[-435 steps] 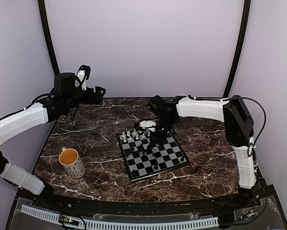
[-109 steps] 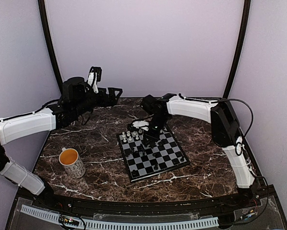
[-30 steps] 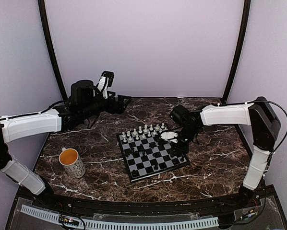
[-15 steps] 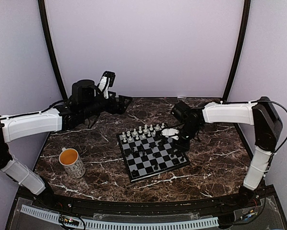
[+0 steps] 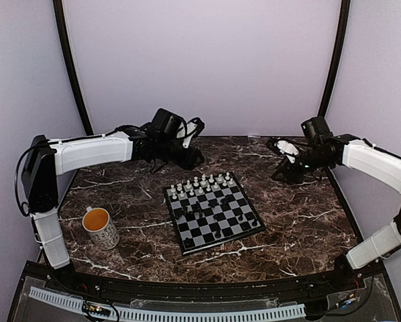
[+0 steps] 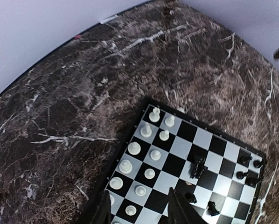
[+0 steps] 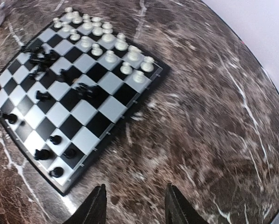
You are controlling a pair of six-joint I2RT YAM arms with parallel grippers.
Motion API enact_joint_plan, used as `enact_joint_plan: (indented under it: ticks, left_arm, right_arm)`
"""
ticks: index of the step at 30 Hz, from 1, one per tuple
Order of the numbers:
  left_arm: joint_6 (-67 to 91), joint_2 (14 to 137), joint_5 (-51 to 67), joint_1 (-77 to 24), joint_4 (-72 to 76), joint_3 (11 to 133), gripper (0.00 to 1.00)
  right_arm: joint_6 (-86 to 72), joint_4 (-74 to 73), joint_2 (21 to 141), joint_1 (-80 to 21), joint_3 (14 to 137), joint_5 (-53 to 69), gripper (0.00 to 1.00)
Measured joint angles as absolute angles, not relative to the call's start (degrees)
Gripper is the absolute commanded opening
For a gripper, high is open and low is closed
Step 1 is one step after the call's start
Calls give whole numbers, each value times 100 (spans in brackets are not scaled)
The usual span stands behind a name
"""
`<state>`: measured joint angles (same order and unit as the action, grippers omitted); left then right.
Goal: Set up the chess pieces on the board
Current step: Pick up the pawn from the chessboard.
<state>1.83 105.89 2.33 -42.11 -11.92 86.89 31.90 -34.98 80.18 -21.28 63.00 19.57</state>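
The board (image 5: 202, 239) is lying at the centre of the overhead view on the marble tabletop (image 5: 294, 215). White chess pieces (image 5: 202, 183) are lining its upper edge (in two rows), and black chess pieces (image 5: 199, 213) are scattering over its middle and lower squares. The left gripper (image 6: 139, 193) is hovering high up by the middle of the board's upper edge, and the right gripper (image 7: 135, 187) is hanging at upper right over bare marble. Both are standing parted, grasping nothing. A mug (image 5: 100, 228) is sitting at lower left.

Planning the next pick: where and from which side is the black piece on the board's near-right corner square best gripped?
Probably its upper part, pinched straight down from above: the black piece seems upright and tiny, and neighbouring black pieces close by could be knocked by a sideways approach.
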Motion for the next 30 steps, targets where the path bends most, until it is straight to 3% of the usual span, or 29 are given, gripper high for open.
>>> enact_joint_plan:
  ticks: [4,7,12,19,30]
  left_arm:
    - [287,11212,491,-4272,-1999,9113,30]
    - [425,11496,829,-4265,-2510,9185,30]
    - [642,11636,1260,-4268,-3131,9190,38]
    - [738,11786,1640,-4298,-3590,9487,24]
    - [770,12213,1691,-4320,-3811,9708,23]
  right_arm:
    - [2967,-3055,7754,-1041,5813,2211,46]
    - [2899,-2753,7752,-672,5612,2250,47]
    - [2860,-2571,7769,-648,5489,2305,47]
    - [2862,-2440,7979,-679,5489,2438,48]
    - [2943,-2440,8027,-930,5489,2458,49]
